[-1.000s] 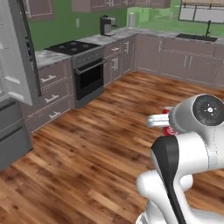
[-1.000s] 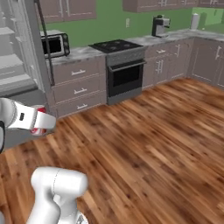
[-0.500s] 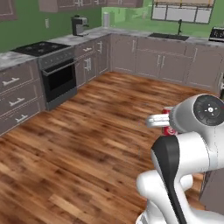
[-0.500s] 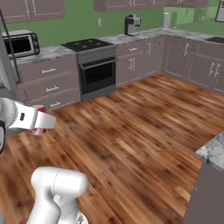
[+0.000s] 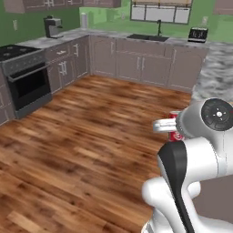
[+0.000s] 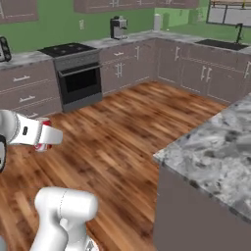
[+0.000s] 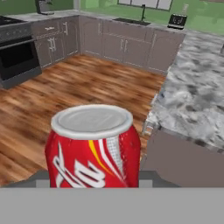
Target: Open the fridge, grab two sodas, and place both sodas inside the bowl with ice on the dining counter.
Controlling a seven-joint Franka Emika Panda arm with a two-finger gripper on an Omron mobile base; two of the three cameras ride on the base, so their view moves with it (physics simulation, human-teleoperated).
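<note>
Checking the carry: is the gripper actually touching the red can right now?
Touching. In the left base view the red can sits clamped in the gripper, off the floor, and the hand view shows the can upright right at the hand.

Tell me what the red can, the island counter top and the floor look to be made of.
Red soda can: looks like painted metal, glossy red with white marking and a pale silvery lid, held in the gripper.
Dining counter: seems polished stone, grey-and-white marbled veining on top; its side panel is plain matte grey-brown.
Floor: looks like varnished wood planks, warm brown with grain streaks.
</note>
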